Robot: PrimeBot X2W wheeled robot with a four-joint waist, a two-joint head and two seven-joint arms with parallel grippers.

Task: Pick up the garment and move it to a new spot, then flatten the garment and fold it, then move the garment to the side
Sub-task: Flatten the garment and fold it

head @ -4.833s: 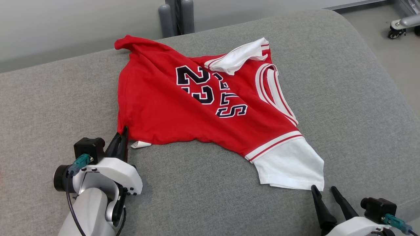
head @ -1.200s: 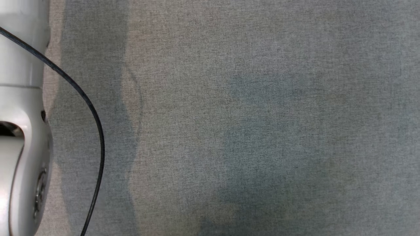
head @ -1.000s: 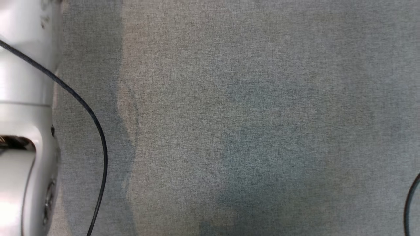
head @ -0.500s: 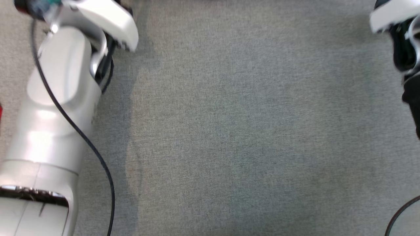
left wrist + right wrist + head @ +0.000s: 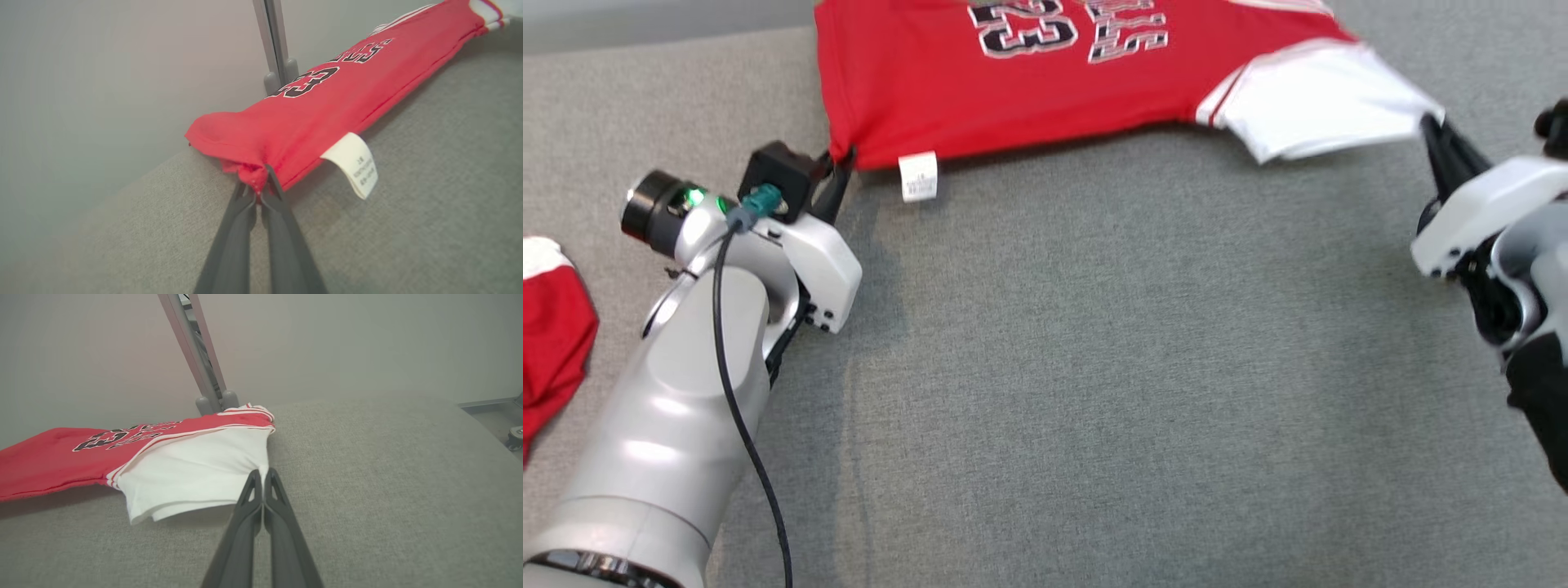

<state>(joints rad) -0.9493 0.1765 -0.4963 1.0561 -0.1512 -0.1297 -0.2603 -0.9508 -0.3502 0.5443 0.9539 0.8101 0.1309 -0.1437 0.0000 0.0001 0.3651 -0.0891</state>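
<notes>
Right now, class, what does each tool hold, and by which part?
The red jersey: left tool pinches a red hem corner, right tool the white sleeve edge.

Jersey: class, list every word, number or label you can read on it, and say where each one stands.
"23": black, white-edged numerals on the red jersey.
Word beside the number: block letters, sideways in the head view and blurred; not surely readable.
White care tag at the hem: printed lines too small to read.
</notes>
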